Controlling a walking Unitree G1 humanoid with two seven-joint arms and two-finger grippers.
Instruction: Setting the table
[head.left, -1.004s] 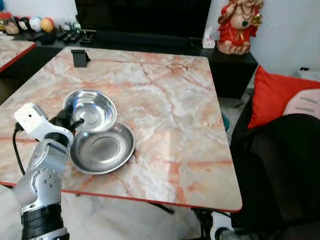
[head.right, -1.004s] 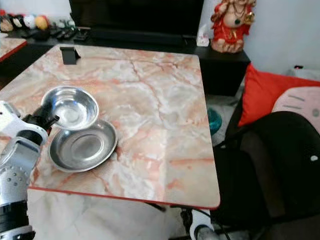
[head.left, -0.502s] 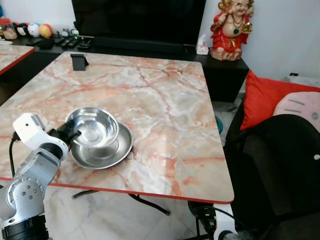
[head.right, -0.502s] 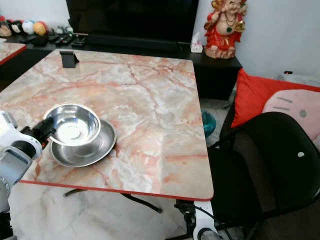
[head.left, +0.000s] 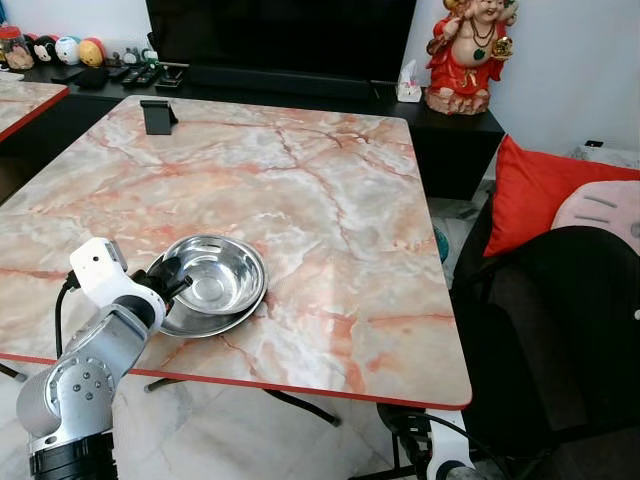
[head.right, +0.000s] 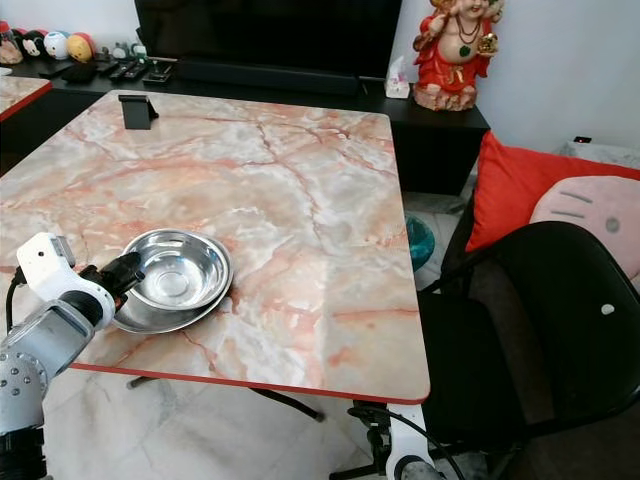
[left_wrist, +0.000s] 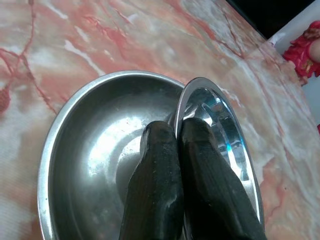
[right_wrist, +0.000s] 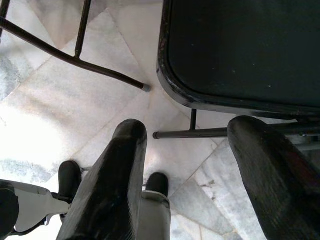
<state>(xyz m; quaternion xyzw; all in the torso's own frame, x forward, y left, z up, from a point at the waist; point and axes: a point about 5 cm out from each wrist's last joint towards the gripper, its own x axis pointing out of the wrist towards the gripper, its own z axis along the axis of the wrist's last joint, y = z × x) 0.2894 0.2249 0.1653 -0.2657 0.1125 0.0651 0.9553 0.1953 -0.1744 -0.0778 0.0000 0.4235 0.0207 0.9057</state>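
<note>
Hanging low at the bottom of the frame beside the black chair (head.right: 540, 320), the right gripper (right_wrist: 185, 200) idles over the floor tiles, its fingers spread wide. Up from there, at lower left, the left gripper (head.left: 172, 278) pinches the rim of the steel bowl (head.left: 215, 276), jaws pressed together on it. That bowl is held tilted above the steel plate (head.right: 140, 318) near the marble table's (head.left: 330, 200) front edge. Judging by this, the stacking step is nearly finished; next comes lining the bowl up and lowering it into the plate. Farther back, in the upper left, stands a small black stand (head.left: 158, 115).
</note>
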